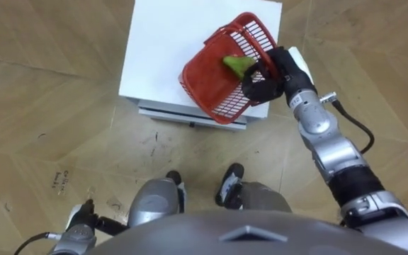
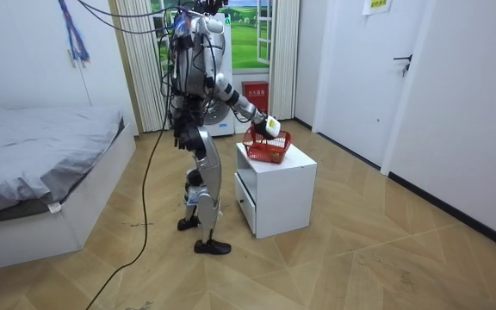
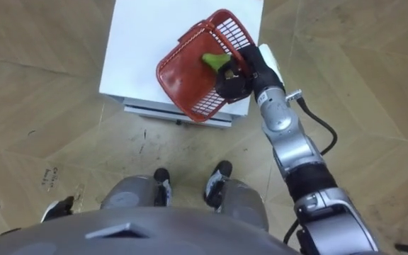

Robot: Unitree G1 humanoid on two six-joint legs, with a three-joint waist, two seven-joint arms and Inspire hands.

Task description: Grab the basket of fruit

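At my lower left, the left hand (image 1: 82,221) hangs by the robot's side; it is open. Ahead stands the white cabinet (image 1: 158,49). The red fruit basket (image 1: 207,85) is tilted over its near right corner, jutting past the near edge. I see a green fruit (image 1: 237,65) inside. The right hand (image 1: 275,71) grips the basket's handle, with dark fingers (image 1: 261,92) curled tight round the wire.

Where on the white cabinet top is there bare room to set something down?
The cabinet top is bare along its left half, between its left edge and the red basket. The right side is crowded: the basket and the right robot hand gripping its handle.
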